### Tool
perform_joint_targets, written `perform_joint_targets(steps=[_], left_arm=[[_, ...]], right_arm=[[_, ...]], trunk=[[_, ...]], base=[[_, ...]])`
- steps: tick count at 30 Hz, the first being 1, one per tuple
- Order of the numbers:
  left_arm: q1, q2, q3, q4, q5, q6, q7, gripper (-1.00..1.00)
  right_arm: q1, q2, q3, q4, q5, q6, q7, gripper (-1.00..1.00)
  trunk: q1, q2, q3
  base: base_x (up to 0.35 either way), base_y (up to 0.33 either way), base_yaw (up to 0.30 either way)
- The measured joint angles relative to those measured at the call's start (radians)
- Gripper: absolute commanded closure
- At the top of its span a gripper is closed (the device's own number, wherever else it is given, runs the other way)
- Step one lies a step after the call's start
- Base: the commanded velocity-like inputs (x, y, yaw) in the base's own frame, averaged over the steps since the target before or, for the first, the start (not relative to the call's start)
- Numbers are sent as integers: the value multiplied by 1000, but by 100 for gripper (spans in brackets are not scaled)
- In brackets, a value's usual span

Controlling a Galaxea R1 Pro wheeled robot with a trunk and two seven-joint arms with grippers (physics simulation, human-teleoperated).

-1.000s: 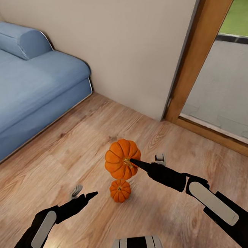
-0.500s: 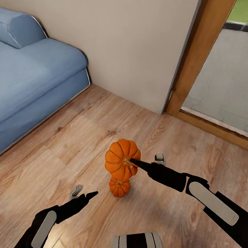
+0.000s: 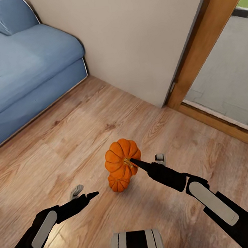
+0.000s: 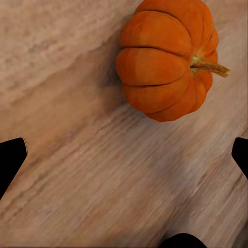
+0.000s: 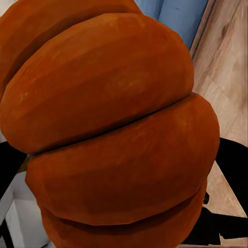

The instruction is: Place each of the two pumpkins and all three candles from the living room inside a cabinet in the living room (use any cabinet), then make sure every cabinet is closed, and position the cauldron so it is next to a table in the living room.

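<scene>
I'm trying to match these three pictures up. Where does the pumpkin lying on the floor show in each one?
Head view: the floor pumpkin peeks out low in the middle, partly behind the held pumpkin.
Left wrist view: it lies at the upper right.
Right wrist view: I cannot find it behind the held pumpkin.
Shared landmark: the wooden floor.

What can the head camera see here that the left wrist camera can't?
The head view takes in the blue sofa, the wall, the wooden door frame, both arms, and the right gripper holding one pumpkin up. The left wrist view gives a close look at the second pumpkin's stem. Both show that second pumpkin lying on the wooden floor.
</scene>
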Motion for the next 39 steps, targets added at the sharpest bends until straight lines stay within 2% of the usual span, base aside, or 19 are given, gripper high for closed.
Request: perform_joint_targets(steps=[8,15,39], left_arm=[[0,0,-1,-1,0,0,0,-100],[0,0,-1,-5,0,0,0,-100],[0,0,-13,-6,-9,0,2,-100]], right_arm=[[0,0,-1,0,-1,0,1,100],[0,0,-1,0,-2,0,6,100],[-1,-1,-1,0,-2,-3,7,100]], trunk=[[3,-1,-23],[3,-1,-23],[2,-1,-23]], base=[[0,0,0],[4,0,0],[117,-27,0]])
